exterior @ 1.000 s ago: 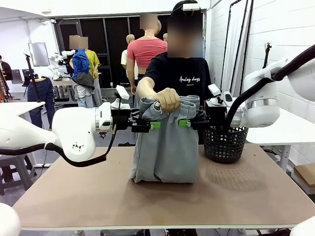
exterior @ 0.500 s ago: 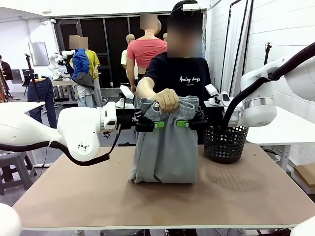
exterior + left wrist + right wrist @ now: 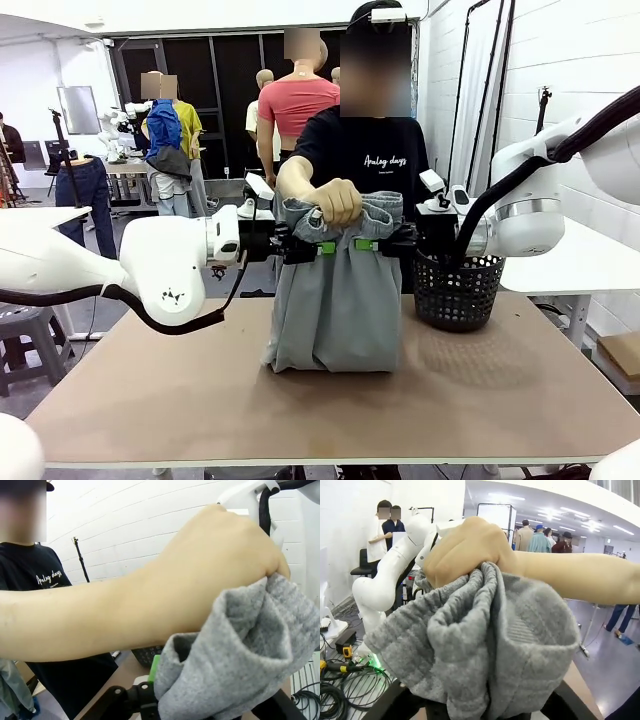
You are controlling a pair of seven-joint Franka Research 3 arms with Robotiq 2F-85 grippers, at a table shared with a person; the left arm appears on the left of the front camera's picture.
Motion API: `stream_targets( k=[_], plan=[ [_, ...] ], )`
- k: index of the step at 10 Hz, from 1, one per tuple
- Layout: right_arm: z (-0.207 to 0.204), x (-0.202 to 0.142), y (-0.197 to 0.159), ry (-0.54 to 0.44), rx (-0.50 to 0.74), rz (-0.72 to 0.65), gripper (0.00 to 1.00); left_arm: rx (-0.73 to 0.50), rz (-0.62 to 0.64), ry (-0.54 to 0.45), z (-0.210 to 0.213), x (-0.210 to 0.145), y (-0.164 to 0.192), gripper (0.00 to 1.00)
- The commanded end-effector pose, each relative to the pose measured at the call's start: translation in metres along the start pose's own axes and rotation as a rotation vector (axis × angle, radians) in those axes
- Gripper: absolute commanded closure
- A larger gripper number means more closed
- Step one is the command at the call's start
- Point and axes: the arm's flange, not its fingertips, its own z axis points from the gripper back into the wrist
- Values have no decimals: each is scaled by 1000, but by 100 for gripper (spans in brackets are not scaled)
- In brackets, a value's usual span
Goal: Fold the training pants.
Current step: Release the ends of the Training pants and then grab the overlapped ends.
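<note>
A person's hand (image 3: 338,203) holds the light grey training pants (image 3: 335,310) up by the bunched waistband, and the legs hang down to the table. My left gripper (image 3: 318,247) reaches in from the left at waistband height. My right gripper (image 3: 370,244) reaches in from the right, opposite it. In the left wrist view the grey waistband (image 3: 240,650) sits between the spread fingers of my left gripper (image 3: 215,702), under the person's fist (image 3: 220,565). The right wrist view has the waistband (image 3: 485,645) between the wide fingers of my right gripper (image 3: 480,707). Both grippers are open around the cloth.
A black mesh basket (image 3: 457,290) stands on the table just right of the pants, under my right arm. The brown table (image 3: 200,400) has bare room in front and to the left. The person stands at the far edge behind the pants.
My left gripper has moved slightly inward, and both grippers' green pads are still over the pants just under the waistband. The person's hand and the pants have stayed put.
</note>
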Motion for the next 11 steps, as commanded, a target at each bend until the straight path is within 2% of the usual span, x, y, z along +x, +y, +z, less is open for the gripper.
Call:
stream_targets(
  k=[1,6,7,8,9,11],
  plan=[
    [-3,4,-9,18,-1,-25,100,57,30,-36,-8,-3,-1,100],
    [-7,3,-13,72,35,-28,100,26,47,-37,-9,-4,2,100],
    [-10,1,-16,88,37,-28,100,39,26,-68,-9,-3,4,100],
    [-15,3,-20,104,29,-13,100,-31,39,-100,-9,-4,6,100],
    [-2,0,-8,48,28,-10,100,3,27,5,0,-3,2,100],
    [-2,0,-8,48,28,-10,100,3,27,5,0,-3,2,100]
  ],
)
